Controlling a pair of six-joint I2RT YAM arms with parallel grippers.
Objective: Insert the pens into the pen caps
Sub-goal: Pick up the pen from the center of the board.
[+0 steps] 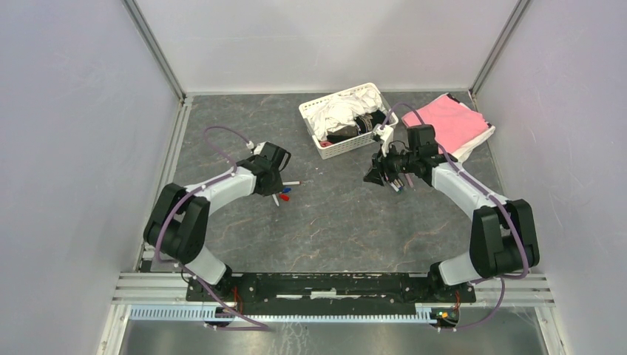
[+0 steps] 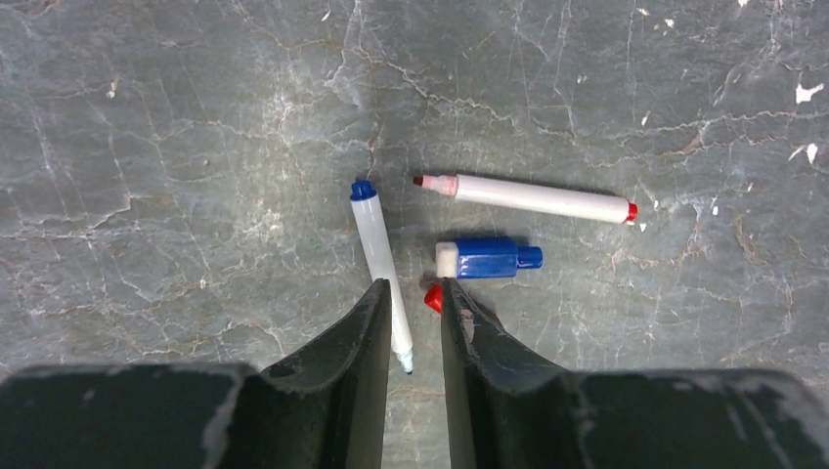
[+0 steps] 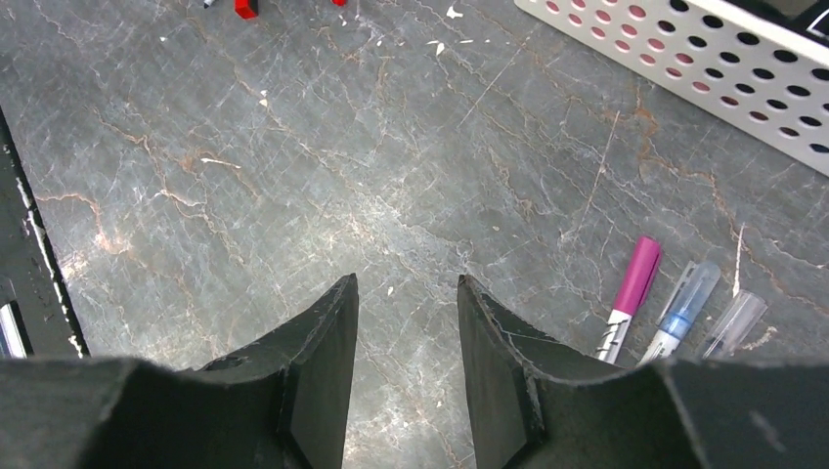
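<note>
In the left wrist view a white pen with a blue end [image 2: 376, 244] lies on the grey table, its tip end between the jaws of my left gripper [image 2: 413, 290]. The jaws stand narrowly open around it, with a gap on its right side. A red pen cap [image 2: 432, 297] peeks out beside the right finger. A blue pen cap [image 2: 489, 258] and a white pen with red ends [image 2: 533, 198] lie just beyond. My right gripper [image 3: 406, 283] is open over bare table with nothing in it. To its right lie a magenta-capped pen [image 3: 633, 288] and a blue-capped pen [image 3: 681, 313].
A white perforated basket [image 1: 314, 118] holding cloths stands at the back centre. A pink cloth [image 1: 451, 122] lies to its right. White walls and metal rails enclose the table. A clear-capped pen [image 3: 733, 322] lies next to the blue-capped one.
</note>
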